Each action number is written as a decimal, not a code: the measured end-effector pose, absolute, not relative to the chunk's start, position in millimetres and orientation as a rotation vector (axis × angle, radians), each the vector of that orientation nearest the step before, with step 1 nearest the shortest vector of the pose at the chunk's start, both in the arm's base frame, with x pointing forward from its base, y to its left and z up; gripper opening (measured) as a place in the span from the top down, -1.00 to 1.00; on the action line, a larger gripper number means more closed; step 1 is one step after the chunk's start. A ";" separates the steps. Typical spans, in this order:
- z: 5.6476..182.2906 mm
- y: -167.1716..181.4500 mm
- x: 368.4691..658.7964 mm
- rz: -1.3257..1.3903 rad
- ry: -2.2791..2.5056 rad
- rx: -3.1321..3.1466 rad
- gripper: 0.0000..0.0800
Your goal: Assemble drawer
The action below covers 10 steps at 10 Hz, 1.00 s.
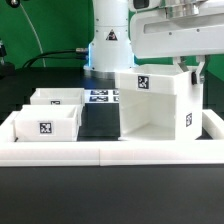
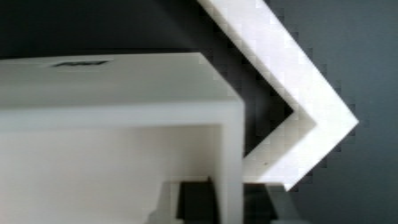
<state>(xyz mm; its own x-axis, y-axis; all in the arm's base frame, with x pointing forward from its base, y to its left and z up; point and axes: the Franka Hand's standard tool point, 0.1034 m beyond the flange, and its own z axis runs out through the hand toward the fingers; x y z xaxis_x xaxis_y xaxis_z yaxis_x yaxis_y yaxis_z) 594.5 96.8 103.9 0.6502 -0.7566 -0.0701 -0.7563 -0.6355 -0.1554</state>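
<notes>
The table (image 1: pixel 98 122) I work on is matt black. A low white rail (image 1: pixel 110 152) edges it, crossing the exterior view from eight o'clock to four o'clock. Just off centre toward twelve o'clock, the marker board (image 1: pixel 100 97) lies flat on the black. Behind it are my white arm base and a bright green wall. A blue glow sits at eleven o'clock, with faint cables (image 1: pixel 50 57) near ten. Toward six o'clock, past the rail, all is dark. My wrist view shows white box walls and a bent white strip against dark ground (image 2: pixel 107 25).

No legible words, numbers or brands. Black-and-white square tags (image 1: pixel 143 82) only: two on the box housing (image 1: pixel 150 118), one on the tray (image 1: pixel 24 128) at the bench's near edge, several on the marker board (image 1: pixel 100 97).
</notes>
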 end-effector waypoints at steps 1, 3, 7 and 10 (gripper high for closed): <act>103.8 98.8 594.7 0.006 1.319 -2.661 0.89; 103.8 102.1 594.2 0.028 1.445 -2.582 0.89; 103.9 109.5 593.0 0.074 1.657 -2.426 0.89; 99.5 107.0 589.6 0.152 1.919 -2.189 0.89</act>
<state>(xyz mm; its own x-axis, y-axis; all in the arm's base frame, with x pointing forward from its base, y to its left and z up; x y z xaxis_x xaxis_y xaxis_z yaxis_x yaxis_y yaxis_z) 589.6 107.0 99.5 0.1387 -0.9644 -0.2253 -0.9878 -0.1186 -0.1005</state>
